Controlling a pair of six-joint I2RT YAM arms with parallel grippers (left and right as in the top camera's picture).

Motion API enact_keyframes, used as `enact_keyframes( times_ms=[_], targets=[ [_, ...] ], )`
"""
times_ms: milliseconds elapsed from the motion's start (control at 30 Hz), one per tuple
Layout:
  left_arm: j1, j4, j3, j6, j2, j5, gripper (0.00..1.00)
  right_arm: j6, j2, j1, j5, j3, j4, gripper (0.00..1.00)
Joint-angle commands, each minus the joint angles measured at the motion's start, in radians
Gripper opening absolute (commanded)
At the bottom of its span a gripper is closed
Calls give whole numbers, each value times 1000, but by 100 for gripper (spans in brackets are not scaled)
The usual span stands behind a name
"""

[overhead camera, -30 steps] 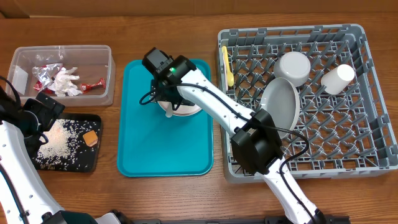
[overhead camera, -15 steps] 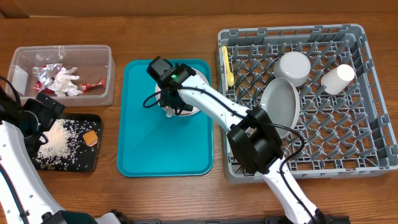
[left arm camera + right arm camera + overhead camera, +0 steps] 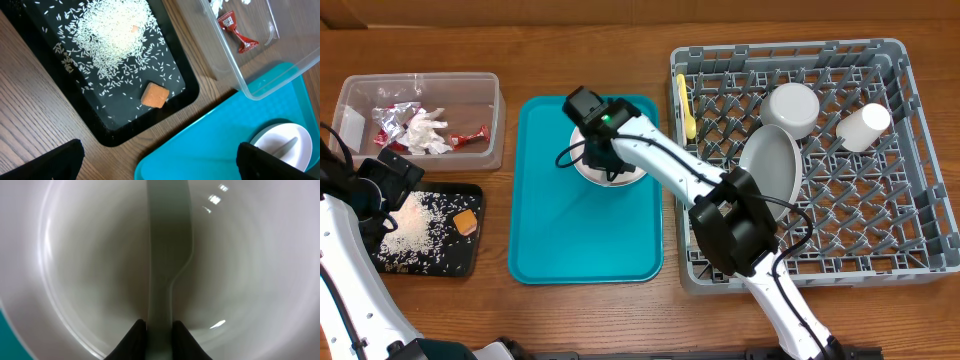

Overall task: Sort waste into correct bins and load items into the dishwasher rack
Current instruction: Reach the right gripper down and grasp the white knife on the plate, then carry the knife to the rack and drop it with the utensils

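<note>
Grey utensil [image 3: 167, 255] pinched, right gripper [image 3: 160, 332] over plate [image 3: 75, 280]

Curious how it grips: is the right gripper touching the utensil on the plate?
Touching. Right wrist view: right gripper fingertips pinch the pale utensil on the plate.

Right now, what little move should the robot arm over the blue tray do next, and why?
Probably lift straight up. The right gripper looks closed on the pale utensil lying on the small plate on the teal tray. Raising it should bring the utensil off the plate, ready to carry toward the dishwasher rack.
</note>
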Motion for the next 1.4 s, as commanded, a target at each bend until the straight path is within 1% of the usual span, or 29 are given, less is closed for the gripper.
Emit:
enact_keyframes(
  times_ms=[0,67,167,367,467,700,800,967,1167,1267,1333,1367],
  targets=[
    [3,4,-6,22,3,3,100,-27,-10,-30,11,32,-5,14],
    [3,4,-5,22,3,3,100,-41,-10,-39,11,48,-13,12],
    [3,4,-5,22,3,3,100,-74,-12,-52,11,84,-28,4],
    [3,4,-5,22,3,3,100,-87,-12,-80,11,206,-111,4],
    [3,4,-5,22,3,3,100,-126,-13,-100,15,283,-171,4],
    [3,4,-6,22,3,3,100,-139,-33,-181,127,481,-380,4],
    [3,4,-5,22,3,3,100,-204,-48,-229,134,537,-449,4],
    [3,4,-5,22,3,3,100,-316,-52,-298,120,547,-512,4],
    [3,4,-5,22,3,3,100,-421,-48,-337,64,488,-486,4],
    [3,4,-6,22,3,3,100,-427,-48,-340,51,455,-471,12],
    [3,4,-5,22,3,3,100,-451,-48,-340,42,447,-467,16],
    [3,4,-6,22,3,3,100,-466,-46,-340,32,447,-467,19]
  ],
)
